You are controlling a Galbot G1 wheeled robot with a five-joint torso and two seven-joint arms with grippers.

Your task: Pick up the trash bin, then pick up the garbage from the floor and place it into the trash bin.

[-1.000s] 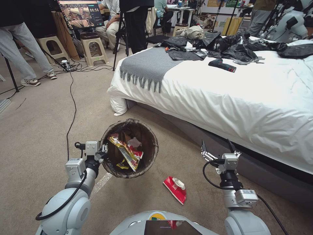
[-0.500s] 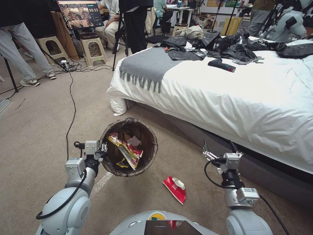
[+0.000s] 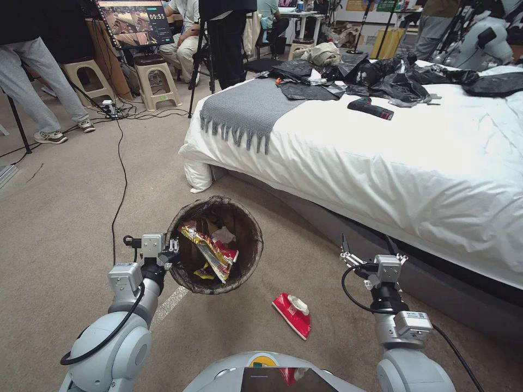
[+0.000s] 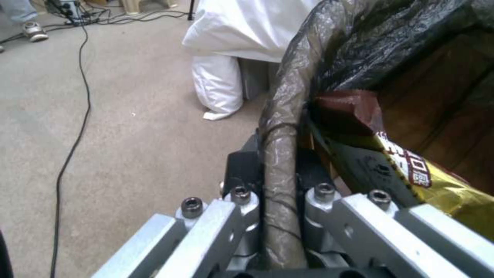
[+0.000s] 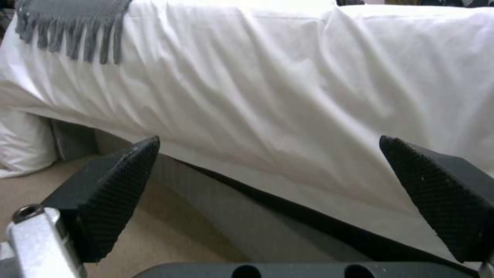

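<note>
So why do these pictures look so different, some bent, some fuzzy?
Head view: a wide lens bows the bed edge; even indoor light, with a soft shadow under the trash bin. Left wrist view: the left hand, clamped on the bin's rim, looks soft up close. Right wrist view: the open right hand shows coarse, its dark fingers against bright sheets.
</note>
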